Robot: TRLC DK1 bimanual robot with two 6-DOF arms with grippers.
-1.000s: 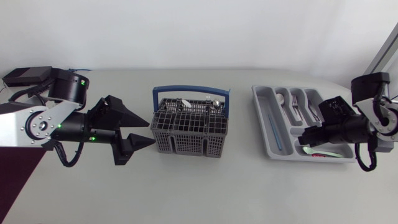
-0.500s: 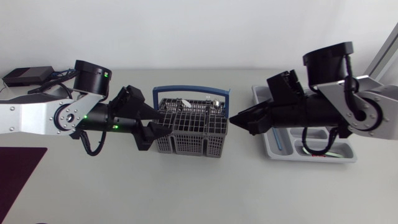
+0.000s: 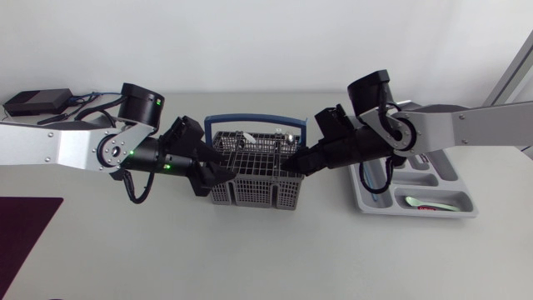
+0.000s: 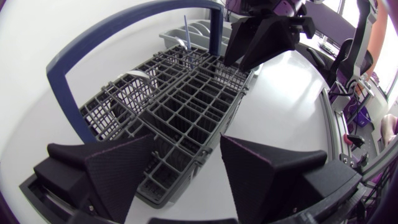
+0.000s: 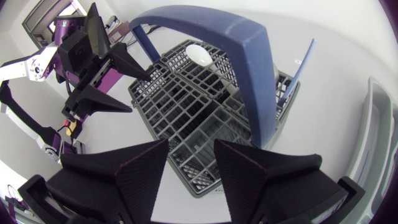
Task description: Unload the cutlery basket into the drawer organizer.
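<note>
The grey wire cutlery basket (image 3: 254, 171) with a blue handle (image 3: 256, 122) stands mid-table, with white utensils (image 3: 247, 136) in its back cells. My left gripper (image 3: 213, 177) is open at its left end, one finger on either side of the near corner (image 4: 186, 146). At the right end my right gripper (image 3: 300, 163) hovers open above the cells (image 5: 191, 146), holding nothing. A white spoon (image 5: 202, 53) and a blue stick (image 5: 303, 62) stand in the basket. The grey drawer organizer (image 3: 433, 208) lies to the right, partly hidden by my right arm.
In the organizer lie a blue utensil (image 3: 371, 179) and a pale green one (image 3: 426, 201). A black box (image 3: 35, 102) sits at the back left corner. A dark mat (image 3: 25, 223) covers the front left.
Both arms have swung in to the basket: the left gripper from the table's left, the right gripper from over the organizer to the basket's right end.
</note>
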